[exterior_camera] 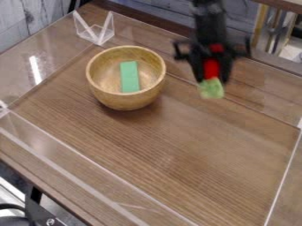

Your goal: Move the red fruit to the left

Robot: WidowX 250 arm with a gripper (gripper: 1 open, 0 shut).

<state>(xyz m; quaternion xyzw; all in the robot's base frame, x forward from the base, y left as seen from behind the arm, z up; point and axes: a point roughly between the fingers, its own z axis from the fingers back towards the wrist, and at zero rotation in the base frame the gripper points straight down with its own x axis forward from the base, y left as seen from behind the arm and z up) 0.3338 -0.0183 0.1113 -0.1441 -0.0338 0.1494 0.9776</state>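
The red fruit (211,77) is a small red toy with a green leafy cap hanging at its lower end. It hangs in the air above the wooden table, right of the bowl, blurred by motion. My gripper (210,69) is shut on the red fruit, its black fingers (196,64) on either side of the red body. The arm rises from it toward the top of the view.
A wooden bowl (106,93) holding a flat green block (127,77) stands left of the gripper. A clear plastic stand (94,30) sits at the back left. Low transparent walls edge the wooden table (177,159).
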